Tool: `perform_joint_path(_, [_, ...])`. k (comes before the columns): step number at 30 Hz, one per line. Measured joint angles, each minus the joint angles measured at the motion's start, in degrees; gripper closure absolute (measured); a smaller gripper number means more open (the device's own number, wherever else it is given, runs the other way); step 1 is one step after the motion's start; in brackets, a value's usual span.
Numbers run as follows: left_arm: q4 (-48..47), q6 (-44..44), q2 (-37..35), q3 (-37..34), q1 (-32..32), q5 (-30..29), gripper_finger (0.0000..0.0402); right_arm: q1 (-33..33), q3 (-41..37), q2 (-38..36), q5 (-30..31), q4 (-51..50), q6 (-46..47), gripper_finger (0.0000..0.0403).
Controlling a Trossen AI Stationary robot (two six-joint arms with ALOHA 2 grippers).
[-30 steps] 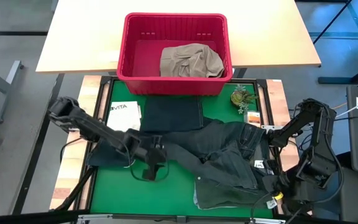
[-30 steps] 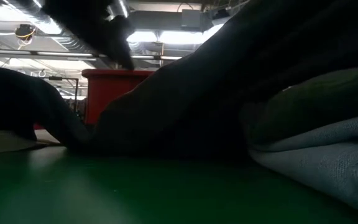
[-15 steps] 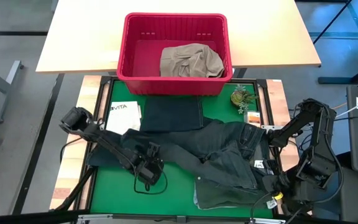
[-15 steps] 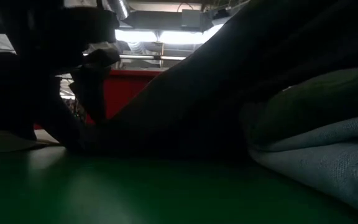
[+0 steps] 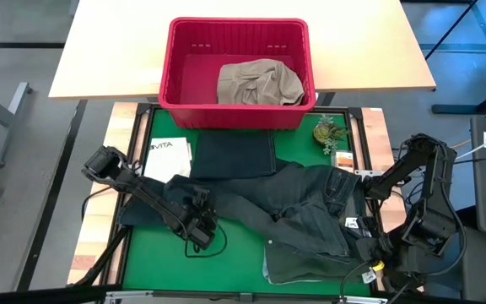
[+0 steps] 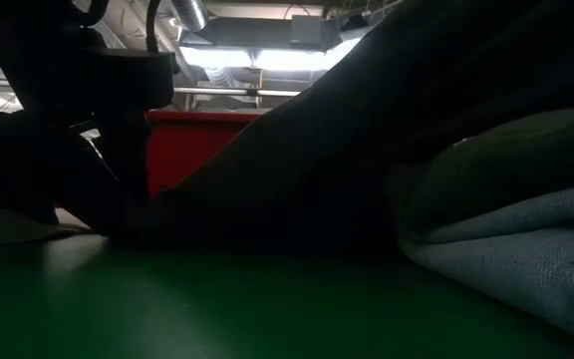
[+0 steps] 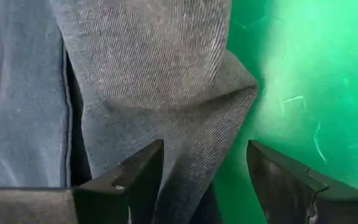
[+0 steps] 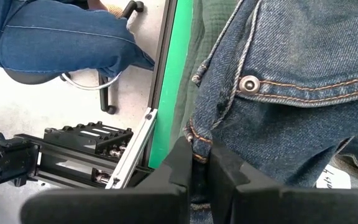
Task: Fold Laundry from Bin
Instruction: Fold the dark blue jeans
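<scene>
The blue denim jeans (image 5: 294, 207) lie spread across the green mat, one leg reaching left. My left gripper (image 5: 199, 230) is low over that leg, open. In the left wrist view its fingers (image 7: 135, 177) stand on either side of a peaked fold of the leg (image 7: 191, 118); I cannot tell whether they touch it. My right gripper (image 5: 357, 183) is raised at the table's right side and shut on the jeans' waist. The red bin (image 5: 236, 118) stands on the far side with a khaki garment (image 5: 258, 83) inside. A dark folded piece (image 5: 232, 154) lies before the bin. My right gripper pinches the jeans' waistband edge (image 8: 199, 142) between its two fingers, close to the metal button (image 8: 248, 84). The fingers come from above, slanting down. The waist is lifted off the mat, and the rest of the jeans slopes down to the table.
A white printed item (image 5: 169, 158) lies at the far left of the mat. A small plant (image 5: 328, 131) stands at the far right. A dark green cloth (image 5: 298, 268) lies under the jeans near the front edge. A seated person's legs (image 8: 55, 37) show beyond the table.
My left gripper has come down onto the jeans' left leg, tipping to point more steeply down and rolling a little. It has stayed open. The jeans have not visibly moved.
</scene>
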Motion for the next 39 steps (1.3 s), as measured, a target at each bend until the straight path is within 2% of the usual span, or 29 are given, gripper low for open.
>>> perform_joint_path(3, [0.39, -0.01, 0.0, 0.0, 0.57, 0.21, 0.0186, 0.0, 0.0, 0.0, 0.02, 0.0, 0.0, 0.0377])
perform_joint_path(6, [0.9, -0.35, 0.0, 0.0, 1.21, 0.49, 0.0216, 0.0, 0.0, 0.01, 0.02, -0.01, 0.0, 0.0377])
perform_joint_path(9, [1.27, -2.25, 0.0, 0.0, 1.69, 0.61, 0.0276, 0.0, 0.0, 0.02, 0.02, 0.0, 0.0, 0.0377])
perform_joint_path(12, [0.92, -4.62, 0.0, 0.38, 2.26, 0.97, 0.0361, 0.02, 0.0, 0.02, 0.95, 0.0, 0.0, 0.0377])
perform_joint_path(14, [-0.53, -5.11, -0.24, 1.9, 2.92, 3.56, 0.0388, 0.02, 0.0, 0.02, 1.98, 0.04, 0.03, 0.0377])
perform_joint_path(18, [-8.0, -6.39, -0.91, 8.22, 4.26, 7.74, 0.0395, 0.02, 1.0, 0.09, 2.44, -0.78, 0.02, 0.0377])
perform_joint_path(24, [-22.31, -6.29, -3.19, 21.68, 5.31, 14.08, 0.0398, 0.0, 7.04, 0.11, 6.96, -5.03, 2.73, 0.0377])
perform_joint_path(29, [-28.24, -6.35, -6.65, 29.67, 5.34, 15.35, 0.0399, -0.03, 12.54, 0.1, 8.03, -11.7, 3.89, 0.0377])
perform_joint_path(33, [-31.46, -7.3, -10.39, 33.05, 5.34, 15.6, 0.0399, 0.0, 15.65, 0.09, 8.47, -15.36, 5.95, 0.0377])
perform_joint_path(39, [-37.97, -14.19, -16.8, 33.24, 5.09, 15.17, 0.04, 0.0, 17.44, 0.04, 7.83, -15.14, 6.22, 0.0377])
